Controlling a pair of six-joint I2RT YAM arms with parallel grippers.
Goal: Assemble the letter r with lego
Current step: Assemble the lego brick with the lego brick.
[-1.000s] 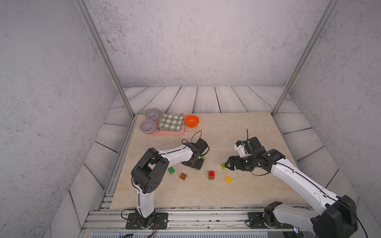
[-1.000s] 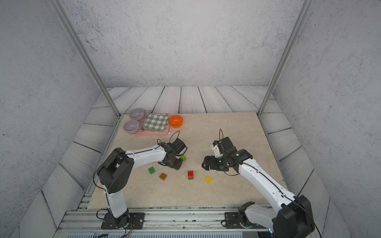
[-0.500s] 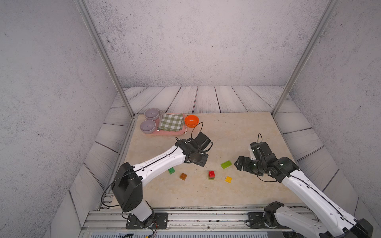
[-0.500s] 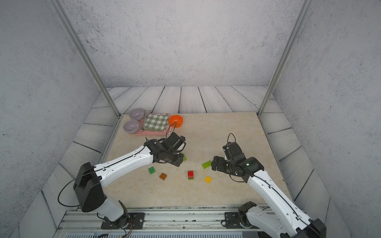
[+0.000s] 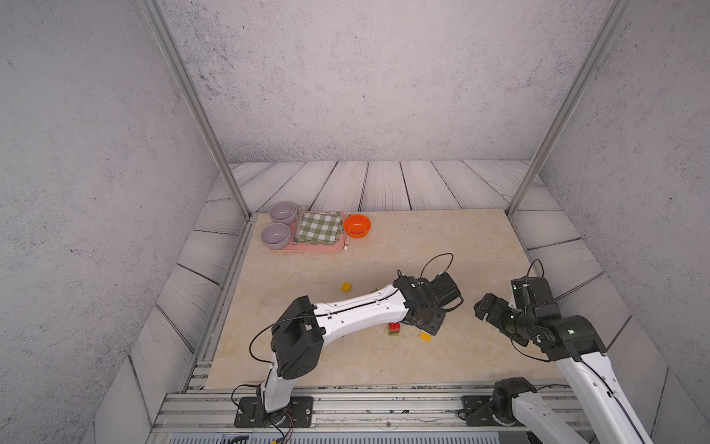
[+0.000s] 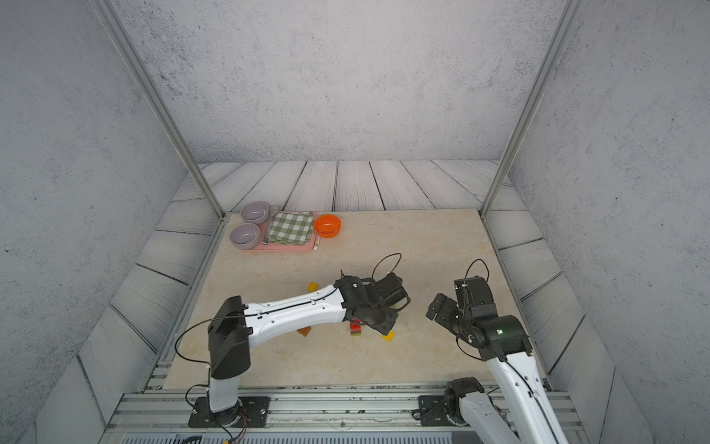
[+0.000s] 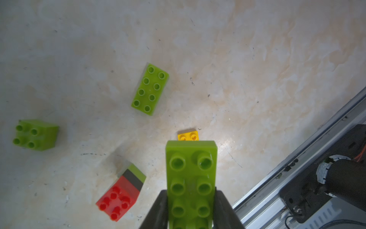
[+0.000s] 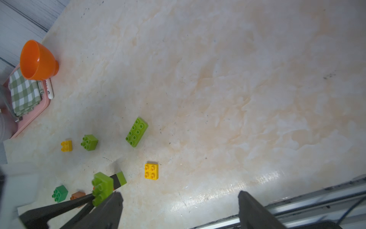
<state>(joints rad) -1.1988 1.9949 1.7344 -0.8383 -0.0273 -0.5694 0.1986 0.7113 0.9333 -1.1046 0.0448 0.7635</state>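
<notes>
My left gripper (image 7: 191,210) is shut on a long lime green lego brick (image 7: 191,178), held above the table near a yellow brick (image 7: 188,136) and a red, black and lime stack (image 7: 120,196). In both top views the left gripper (image 5: 430,325) (image 6: 380,325) covers that brick. A second long lime brick (image 8: 136,132), a square lime brick (image 8: 89,142), another yellow brick (image 8: 66,146), a dark green brick (image 8: 60,193) and a brown-orange brick (image 8: 77,195) lie loose. My right gripper (image 5: 486,307) (image 8: 180,208) stands open and empty to the right.
At the back left, an orange bowl (image 5: 357,226) stands beside a pink tray (image 5: 319,248) holding two grey bowls (image 5: 276,235) and a checked cloth (image 5: 320,227). A metal rail (image 5: 384,396) runs along the table's front edge.
My left arm has swung right across the table with the lime brick. The right gripper has drawn back to the right and opened wider, leaving a long lime brick on the table.
</notes>
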